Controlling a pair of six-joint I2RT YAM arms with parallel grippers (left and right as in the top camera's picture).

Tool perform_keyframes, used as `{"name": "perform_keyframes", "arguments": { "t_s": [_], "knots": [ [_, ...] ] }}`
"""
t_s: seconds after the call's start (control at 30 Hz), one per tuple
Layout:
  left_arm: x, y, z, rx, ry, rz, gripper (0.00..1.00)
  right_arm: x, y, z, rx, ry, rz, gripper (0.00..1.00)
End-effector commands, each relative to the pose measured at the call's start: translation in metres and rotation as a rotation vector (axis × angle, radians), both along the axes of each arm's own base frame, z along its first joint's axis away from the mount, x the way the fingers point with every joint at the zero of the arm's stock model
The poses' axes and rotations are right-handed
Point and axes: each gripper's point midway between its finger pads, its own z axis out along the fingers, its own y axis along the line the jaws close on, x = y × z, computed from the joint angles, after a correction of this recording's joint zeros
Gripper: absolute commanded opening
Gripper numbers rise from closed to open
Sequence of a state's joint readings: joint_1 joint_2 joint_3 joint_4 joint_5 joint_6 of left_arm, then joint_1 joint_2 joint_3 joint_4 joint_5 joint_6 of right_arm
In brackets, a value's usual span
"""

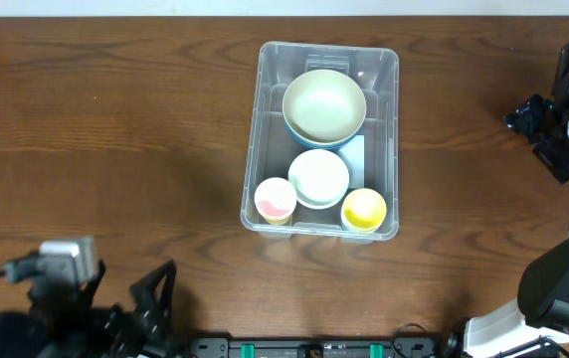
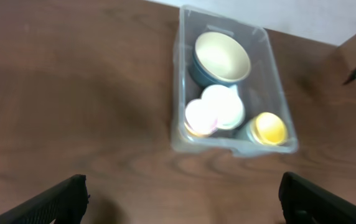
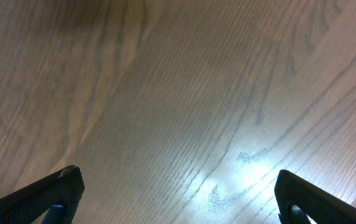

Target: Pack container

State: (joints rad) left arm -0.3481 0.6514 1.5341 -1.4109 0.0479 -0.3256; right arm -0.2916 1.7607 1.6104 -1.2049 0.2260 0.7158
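Observation:
The container (image 1: pixel 262 119) is a large clear plastic bin standing in the middle of the wooden table. Inside it are a big cream bowl with a blue outside (image 1: pixel 324 106), a small white bowl (image 1: pixel 318 177), a pink cup (image 1: pixel 276 200) and a yellow cup (image 1: pixel 364 210). The left wrist view shows the container (image 2: pixel 177 81) ahead, well beyond my left gripper (image 2: pixel 181 186), which is open and empty. That left gripper (image 1: pixel 130 298) sits at the near left edge. My right gripper (image 1: pixel 535 134) hovers at the far right, and in its wrist view the gripper (image 3: pixel 177 177) is open over bare wood.
Dark wood-grain tabletop (image 1: pixel 115 129) stretches left of the container, and a narrower strip (image 1: pixel 464 149) lies between it and the right arm. The right arm's white base (image 1: pixel 563 288) stands at the near right corner.

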Motion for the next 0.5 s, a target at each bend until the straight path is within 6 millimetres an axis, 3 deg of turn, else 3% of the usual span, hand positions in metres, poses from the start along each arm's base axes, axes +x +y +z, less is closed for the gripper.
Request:
{"name": "perform_keyframes", "arguments": {
  "t_s": [0.0, 0.23, 0.47],
  "knots": [
    [0.019, 0.002, -0.020, 0.145, -0.012, -0.040, 0.98, -0.002, -0.004, 0.002, -0.019, -0.003, -0.019, 0.99],
    [0.047, -0.023, -0.058, 0.242, -0.271, -0.253, 0.98, -0.002, -0.004, 0.002, -0.019, -0.003, -0.019, 0.99],
    [0.070, -0.016, -0.084, 0.279, -0.555, -0.173, 0.98, -0.002, -0.004, 0.002, -0.019, -0.003, -0.019, 0.99]
  ]
}}
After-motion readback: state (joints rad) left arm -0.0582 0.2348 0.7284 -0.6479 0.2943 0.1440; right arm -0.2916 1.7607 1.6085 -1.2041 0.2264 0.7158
